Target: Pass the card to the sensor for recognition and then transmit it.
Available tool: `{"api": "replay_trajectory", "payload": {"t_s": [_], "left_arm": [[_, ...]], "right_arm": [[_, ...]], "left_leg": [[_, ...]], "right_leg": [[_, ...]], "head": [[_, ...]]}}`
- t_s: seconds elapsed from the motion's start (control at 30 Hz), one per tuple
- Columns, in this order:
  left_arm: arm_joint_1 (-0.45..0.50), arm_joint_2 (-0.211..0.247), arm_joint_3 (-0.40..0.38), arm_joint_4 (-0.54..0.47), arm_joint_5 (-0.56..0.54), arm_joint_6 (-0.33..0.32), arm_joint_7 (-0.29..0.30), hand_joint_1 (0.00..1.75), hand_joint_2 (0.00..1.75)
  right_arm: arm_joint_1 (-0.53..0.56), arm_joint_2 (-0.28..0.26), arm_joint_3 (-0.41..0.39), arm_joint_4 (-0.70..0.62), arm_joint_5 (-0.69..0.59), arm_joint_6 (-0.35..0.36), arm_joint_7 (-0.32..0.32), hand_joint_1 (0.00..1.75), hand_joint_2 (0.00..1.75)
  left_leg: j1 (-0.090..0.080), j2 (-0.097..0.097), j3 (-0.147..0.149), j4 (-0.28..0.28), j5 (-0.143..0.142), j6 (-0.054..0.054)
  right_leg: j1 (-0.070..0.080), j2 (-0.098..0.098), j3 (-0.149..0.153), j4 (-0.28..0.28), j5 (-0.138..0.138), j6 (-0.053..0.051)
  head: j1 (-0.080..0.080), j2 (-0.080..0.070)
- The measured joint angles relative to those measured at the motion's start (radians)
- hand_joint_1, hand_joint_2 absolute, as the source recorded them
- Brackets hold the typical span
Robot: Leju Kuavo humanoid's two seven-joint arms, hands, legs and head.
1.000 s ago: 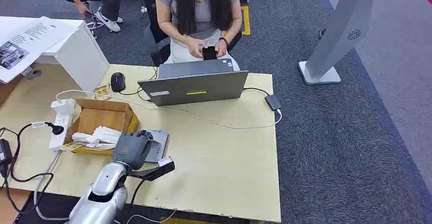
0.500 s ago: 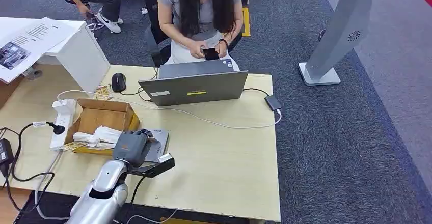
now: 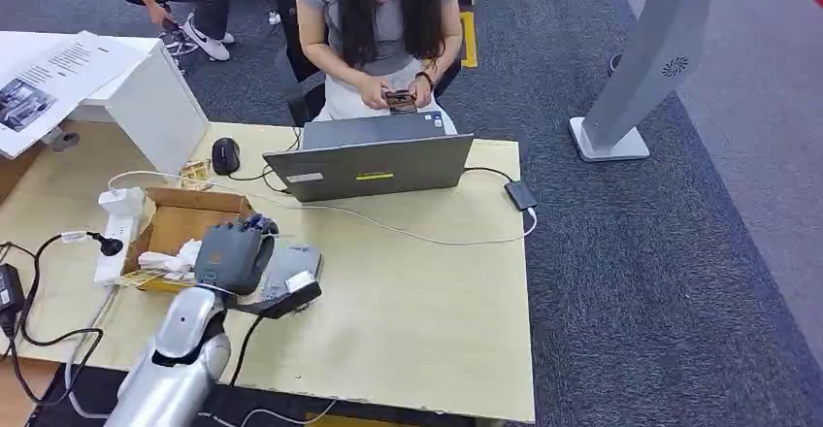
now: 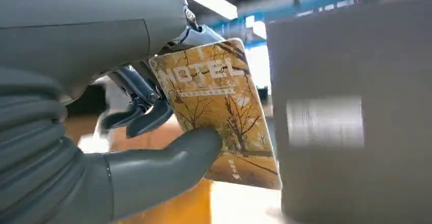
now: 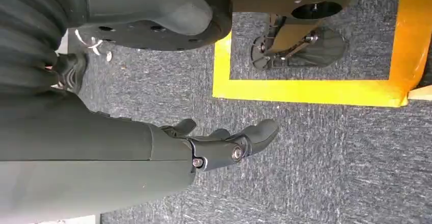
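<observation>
Left hand (image 3: 231, 257) lower left of head view, thumb and fingers clamping yellow hotel card (image 4: 219, 113), lifted off grey sensor (image 3: 291, 270), right hand (image 5: 224, 145) hanging, fingers loosely extended, holding nothing

Before me mid-frame a grey laptop (image 3: 374, 163), a seated person (image 3: 378, 29) behind it, black mouse (image 3: 224, 155), cardboard box (image 3: 194, 223) at left, white power strip (image 3: 116, 233) beside it

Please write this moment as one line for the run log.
left hand: holds card | card: off sensor, no contact | right hand: holds nothing, hangs over floor | stage: card being lifted away from sensor
</observation>
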Motion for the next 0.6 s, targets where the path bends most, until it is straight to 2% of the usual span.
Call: {"api": "replay_trajectory", "payload": {"t_s": [0.1, 0.27, 0.43, 0.6], "left_arm": [[-0.06, 0.034, 0.019, -0.052, 0.002, -0.013, -0.005, 1.75, 1.75], [-0.158, 0.082, 0.03, -0.062, -0.045, -0.047, 0.013, 1.75, 1.75], [-0.237, 0.126, 0.057, -0.004, -0.064, -0.032, 0.03, 1.75, 1.75], [-0.27, 0.158, 0.084, 0.055, -0.054, -0.02, 0.031, 1.75, 1.75]], "right_arm": [[0.0, 0.0, -0.001, 0.0, 0.006, 0.0, -0.003, 0.0, 1.75], [0.0, 0.0, -0.005, 0.0, 0.019, 0.001, 0.001, 0.0, 1.75], [-0.001, 0.0, -0.01, 0.0, 0.028, 0.002, 0.002, 0.0, 1.75], [-0.001, 0.0, -0.013, 0.0, 0.035, 0.002, 0.004, 0.0, 1.75]], "left_leg": [[0.0, 0.0, 0.0, 0.0, 0.0, 0.0], [0.0, 0.0, 0.0, 0.0, 0.0, -0.001], [0.0, 0.001, 0.0, 0.0, 0.001, -0.001], [0.0, 0.001, -0.001, 0.0, 0.001, -0.001]], "right_leg": [[0.0, 0.0, 0.0, 0.0, 0.0, 0.0], [0.0, 0.0, 0.0, 0.0, 0.001, -0.001], [0.0, 0.0, -0.001, 0.0, 0.001, -0.001], [0.0, 0.001, -0.002, 0.0, 0.001, -0.001]], "head": [[0.0, 0.0], [0.0, 0.0], [0.0, 0.0], [0.0, 0.0]]}}
